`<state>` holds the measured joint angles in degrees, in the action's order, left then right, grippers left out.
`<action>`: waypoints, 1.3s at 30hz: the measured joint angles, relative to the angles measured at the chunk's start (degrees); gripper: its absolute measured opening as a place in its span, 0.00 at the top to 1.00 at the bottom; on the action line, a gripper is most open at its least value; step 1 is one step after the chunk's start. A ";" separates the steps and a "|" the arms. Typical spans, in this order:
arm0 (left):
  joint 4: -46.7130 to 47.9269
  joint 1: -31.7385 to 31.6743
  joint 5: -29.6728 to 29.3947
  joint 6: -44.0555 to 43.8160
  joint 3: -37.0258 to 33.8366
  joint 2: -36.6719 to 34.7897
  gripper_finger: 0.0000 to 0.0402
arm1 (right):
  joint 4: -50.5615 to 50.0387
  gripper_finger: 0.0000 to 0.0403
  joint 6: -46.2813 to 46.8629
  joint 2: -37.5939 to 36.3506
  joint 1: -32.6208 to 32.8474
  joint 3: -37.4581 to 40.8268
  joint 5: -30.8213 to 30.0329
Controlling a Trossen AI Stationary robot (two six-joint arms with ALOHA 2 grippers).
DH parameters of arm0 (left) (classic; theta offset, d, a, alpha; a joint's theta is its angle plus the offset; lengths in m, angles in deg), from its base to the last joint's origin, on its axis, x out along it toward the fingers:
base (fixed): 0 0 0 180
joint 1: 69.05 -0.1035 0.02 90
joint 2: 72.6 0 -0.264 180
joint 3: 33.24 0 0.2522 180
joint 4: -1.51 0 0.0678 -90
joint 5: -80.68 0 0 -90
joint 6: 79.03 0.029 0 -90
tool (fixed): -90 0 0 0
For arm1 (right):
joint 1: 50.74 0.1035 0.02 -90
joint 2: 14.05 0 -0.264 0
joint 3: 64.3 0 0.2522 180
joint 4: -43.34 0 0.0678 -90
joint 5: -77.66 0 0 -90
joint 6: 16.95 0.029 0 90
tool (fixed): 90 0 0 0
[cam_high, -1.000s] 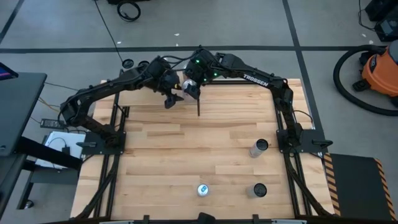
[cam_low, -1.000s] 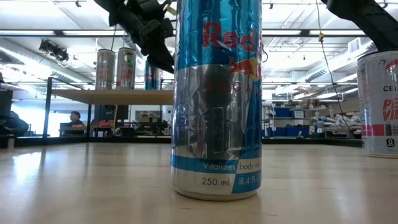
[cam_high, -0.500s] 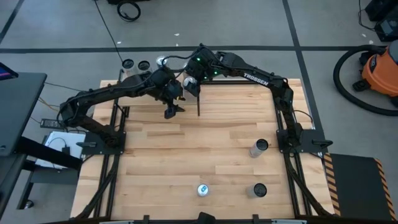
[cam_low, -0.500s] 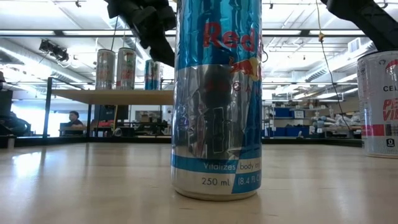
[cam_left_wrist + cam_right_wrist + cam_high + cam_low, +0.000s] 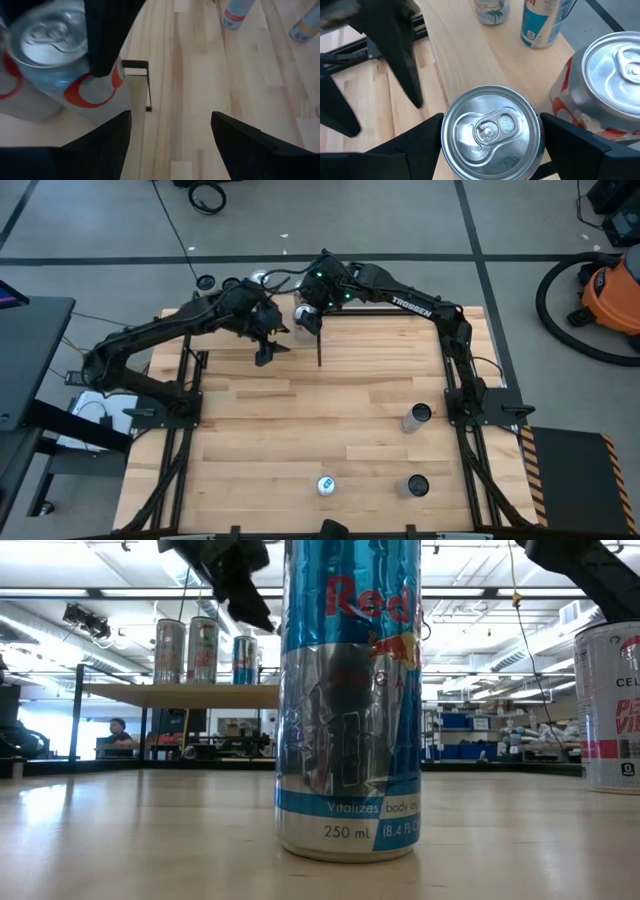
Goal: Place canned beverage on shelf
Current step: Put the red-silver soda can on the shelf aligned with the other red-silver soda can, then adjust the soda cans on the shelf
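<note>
My right gripper is over the shelf at the table's far edge, shut on a silver-topped can. A second can with orange-and-white sides stands close beside it. Three more cans stand on the shelf's left part. My left gripper hangs open and holds nothing, just left of the right gripper and toward the table's near side; its fingers frame bare tabletop. In the low view a large blue-and-silver can hides the held can. My right gripper has the can's upper wall between its two fingers, one on each side just under the rim. The fingers slant down from the table's far right. The can stays upright, top up; whether its base rests on the shelf I cannot tell.
On the tabletop stand three more cans: a blue one near the front edge, a dark-topped one to its right and a grey one by the right arm's base. The shelf's black corner rod sits below my right gripper.
My left gripper, open throughout, has risen and drawn back toward the table's left edge, away from my right gripper and the can it holds.
</note>
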<state>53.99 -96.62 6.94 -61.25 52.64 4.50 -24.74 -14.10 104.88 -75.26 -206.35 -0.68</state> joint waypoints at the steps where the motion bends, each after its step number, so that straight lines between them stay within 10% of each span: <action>1: -0.07 0.04 -0.45 0.00 0.00 -0.55 0.32 | 0.02 0.21 0.10 0.00 0.00 0.00 0.00; 39: 2.67 -0.24 -1.74 -1.07 0.07 -11.33 0.32 | 0.51 0.05 -0.88 -0.28 0.07 -6.80 3.49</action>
<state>56.66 -96.87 5.20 -62.32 52.70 -6.83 -24.23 -14.98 104.60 -75.18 -213.15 2.81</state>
